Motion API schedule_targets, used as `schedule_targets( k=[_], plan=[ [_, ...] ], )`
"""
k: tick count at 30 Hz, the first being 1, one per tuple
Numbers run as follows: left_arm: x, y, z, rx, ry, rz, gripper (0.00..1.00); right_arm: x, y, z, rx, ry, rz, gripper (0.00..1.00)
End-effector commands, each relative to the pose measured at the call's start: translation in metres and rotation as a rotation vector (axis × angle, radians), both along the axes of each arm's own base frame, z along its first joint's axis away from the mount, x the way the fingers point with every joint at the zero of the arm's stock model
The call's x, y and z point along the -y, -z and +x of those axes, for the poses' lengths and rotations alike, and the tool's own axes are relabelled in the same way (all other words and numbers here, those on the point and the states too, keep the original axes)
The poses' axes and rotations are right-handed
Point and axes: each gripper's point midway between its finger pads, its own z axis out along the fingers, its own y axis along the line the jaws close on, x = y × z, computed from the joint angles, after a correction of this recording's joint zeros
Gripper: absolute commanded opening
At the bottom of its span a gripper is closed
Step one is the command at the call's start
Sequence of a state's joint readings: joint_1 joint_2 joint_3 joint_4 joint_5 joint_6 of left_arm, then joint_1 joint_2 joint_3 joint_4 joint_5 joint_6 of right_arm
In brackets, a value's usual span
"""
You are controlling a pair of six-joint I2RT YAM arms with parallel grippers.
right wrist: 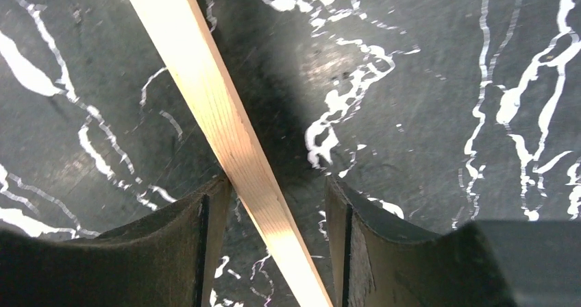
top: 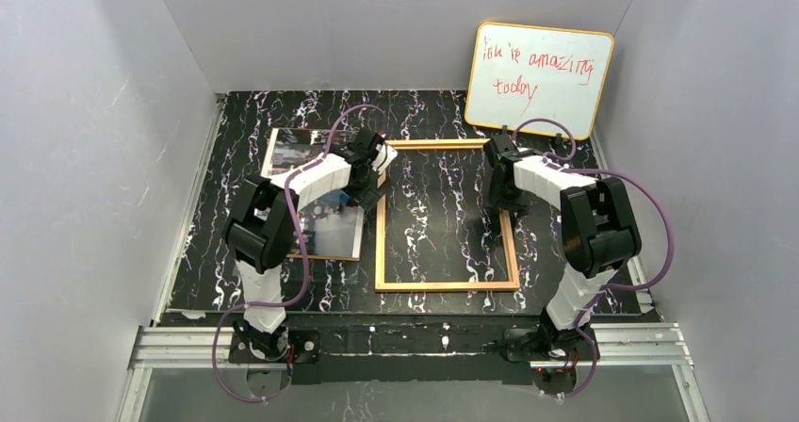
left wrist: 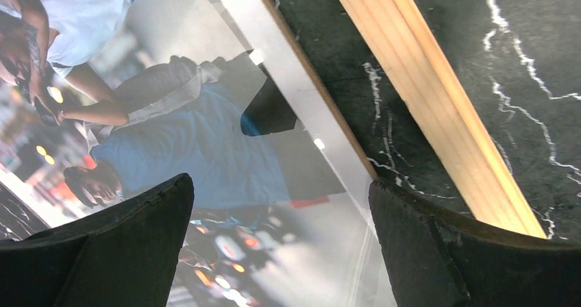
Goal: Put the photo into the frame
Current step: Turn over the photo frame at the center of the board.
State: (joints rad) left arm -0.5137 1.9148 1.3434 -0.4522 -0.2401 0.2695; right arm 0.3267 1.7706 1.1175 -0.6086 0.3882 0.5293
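3 grey walls [top: 377,26] enclose a black marbled tabletop [top: 556,276] bearing the frame [top: 448,285].

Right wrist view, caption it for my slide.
Open right gripper straddling one rail of the frame on the black marbled table.

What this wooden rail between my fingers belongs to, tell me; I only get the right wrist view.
Observer: It is the right rail of the frame, toward its far end. Your right gripper straddles it, open.
Operator: Report where the photo is.
Observer: The photo lies face up to the left of the frame, outside it.
Operator: Give me the left arm.
Observer: The left gripper is open over the photo's right edge, beside the frame's left rail.
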Motion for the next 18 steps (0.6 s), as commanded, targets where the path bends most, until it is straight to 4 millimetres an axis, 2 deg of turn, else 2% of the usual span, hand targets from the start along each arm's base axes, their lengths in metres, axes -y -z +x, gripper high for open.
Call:
schedule_targets(
  k=[1, 5, 8, 10, 11, 14, 16, 18],
  plan=[
    [0.015, -0.017, 0.001, 0.028, 0.036, -0.010, 0.98, 0.041, 0.008, -0.016, -0.080, 0.073, -0.180, 0.60],
    [0.025, -0.016, 0.002, 0.000, 0.045, -0.038, 0.98, 0.044, -0.001, -0.017, -0.064, 0.121, -0.165, 0.62],
    [0.025, -0.024, 0.007, 0.002, 0.037, -0.040, 0.98, 0.030, -0.022, -0.009, 0.005, 0.128, -0.069, 0.65],
    [0.022, -0.036, 0.012, 0.003, 0.023, -0.074, 0.98, 0.011, -0.041, 0.000, 0.064, 0.121, 0.039, 0.66],
    [0.020, -0.048, 0.017, 0.009, 0.017, -0.100, 0.98, -0.001, -0.053, 0.005, 0.097, 0.111, 0.100, 0.67],
    [-0.008, -0.081, 0.038, 0.030, -0.045, -0.149, 0.98, -0.050, -0.091, 0.019, 0.197, 0.037, 0.280, 0.70],
    [-0.038, -0.099, 0.051, 0.046, -0.104, -0.175, 0.98, -0.088, -0.116, 0.021, 0.246, -0.026, 0.359, 0.72],
    [-0.076, -0.106, 0.058, 0.057, -0.159, -0.147, 0.98, -0.136, -0.134, 0.014, 0.247, -0.117, 0.467, 0.76]
  ],
)
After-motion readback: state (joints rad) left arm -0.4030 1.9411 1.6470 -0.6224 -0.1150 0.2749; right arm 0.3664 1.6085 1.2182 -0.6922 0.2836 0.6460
